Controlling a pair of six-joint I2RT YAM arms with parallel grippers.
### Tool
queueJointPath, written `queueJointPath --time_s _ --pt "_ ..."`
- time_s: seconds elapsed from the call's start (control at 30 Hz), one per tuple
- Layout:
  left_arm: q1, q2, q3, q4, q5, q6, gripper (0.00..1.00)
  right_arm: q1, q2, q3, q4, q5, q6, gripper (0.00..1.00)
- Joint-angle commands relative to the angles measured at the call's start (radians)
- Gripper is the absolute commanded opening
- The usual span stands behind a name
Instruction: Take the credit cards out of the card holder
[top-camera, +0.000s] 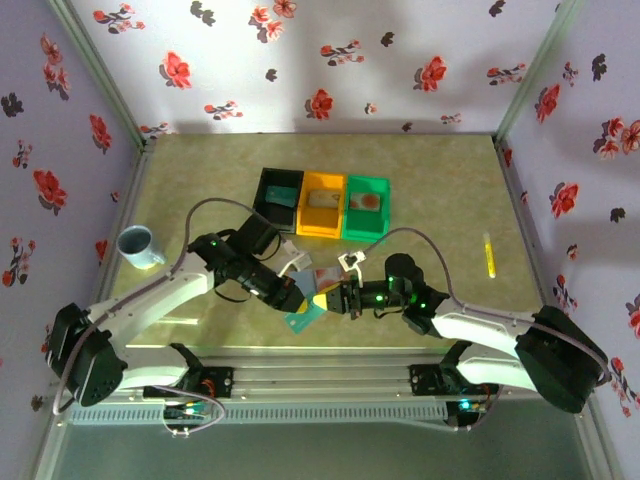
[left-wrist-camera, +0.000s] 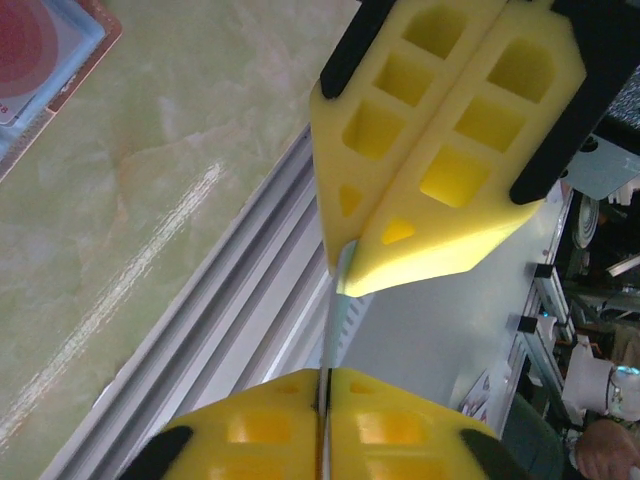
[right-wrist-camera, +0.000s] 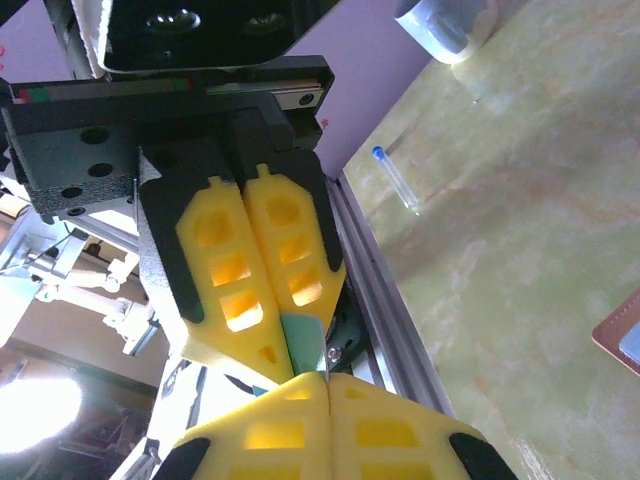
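Sitting mid-table: 3 bins, 1 small item ea., prob. flat.

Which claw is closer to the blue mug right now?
Left. The left claw is to the mug's right, well clear of it. The right claw meets it tip to tip just beyond, farther from the mug. Both pinch the green card.

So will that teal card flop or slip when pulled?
Probably stiff: the teal card runs straight between left gripper and right gripper. Likely light: edge-on it's a sliver. Might slip: both pinch it just at their tips.
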Motion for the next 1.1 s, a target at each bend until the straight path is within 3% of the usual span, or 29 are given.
queueJointPath --time_s 0.0,0.2,0.33,0.5,0.73,1.07 --pt "-0.002 -0.048 0.041 0.051 0.062 0.009 0.22 0.006 -0.008 -0.004 0.004 -0.007 0.0 0.0" --pt "0.009 -0.124 0.062 0.052 0.074 0.009 0.5 -0.009 -0.058 -0.008 -0.02 0.036 -0.005 0.0" --pt "0.044 -0.221 0.045 0.085 0.07 -0.02 0.57 -0.034 -0.146 -0.007 -0.05 0.082 0.014 0.0" --pt "0.086 -0.373 -0.05 0.219 0.013 -0.153 0.64 -0.06 -0.31 0.007 -0.203 0.24 -0.009 0.0" --pt "0.091 -0.548 -0.292 0.61 -0.082 -0.445 0.71 -0.071 -0.439 -0.031 -0.209 0.431 0.056 0.0" --pt "0.089 -0.514 -0.529 1.186 -0.162 -0.767 0.73 -0.067 -0.318 -0.079 0.077 0.417 0.247 0.0"
